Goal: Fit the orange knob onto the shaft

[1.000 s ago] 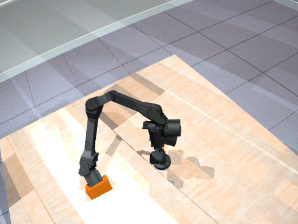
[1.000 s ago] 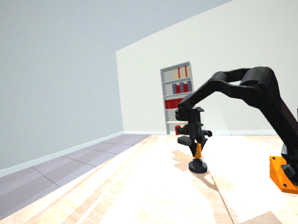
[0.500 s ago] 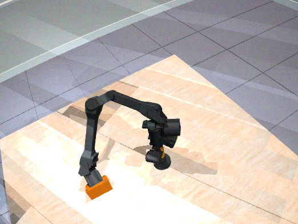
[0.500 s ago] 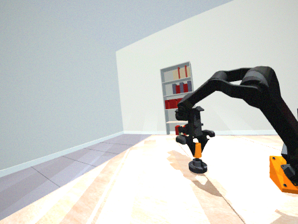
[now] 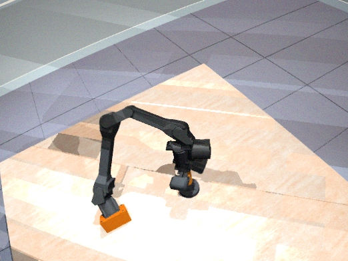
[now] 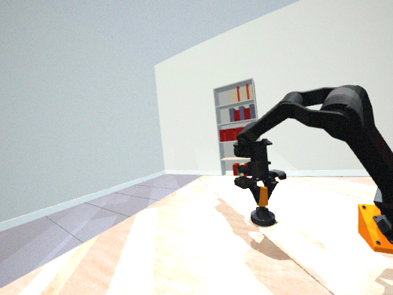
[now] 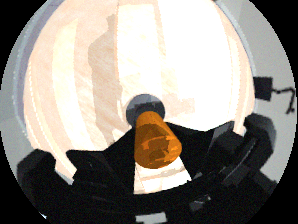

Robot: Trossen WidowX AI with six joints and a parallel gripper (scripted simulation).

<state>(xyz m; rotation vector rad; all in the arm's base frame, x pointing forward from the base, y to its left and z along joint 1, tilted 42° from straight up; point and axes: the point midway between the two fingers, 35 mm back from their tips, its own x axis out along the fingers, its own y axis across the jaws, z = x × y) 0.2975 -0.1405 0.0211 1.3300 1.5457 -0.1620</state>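
The orange knob (image 5: 190,178) (image 6: 263,196) (image 7: 157,142) stood up tall over the round black stand (image 5: 194,192) (image 6: 263,219) (image 7: 146,102). Its long side ran up and down, with one end toward the stand and the other end up between the fingers. In the side view it looked very nearly straight. It was a bit like a cup, a little fatter at one end than the other.

The robot's pincer (image 5: 187,176) (image 6: 264,197) (image 7: 158,145) pointed down and was pinching the knob, with a black finger on each side of it. The knob was not down flat on the stand. Its low end was just above the wide round part, and a little dark bit showed in between. Nobody could tell which way the flat side of its hole was turned. The stand sat flat on the wooden table (image 5: 233,133) (image 6: 181,241) (image 7: 65,95).
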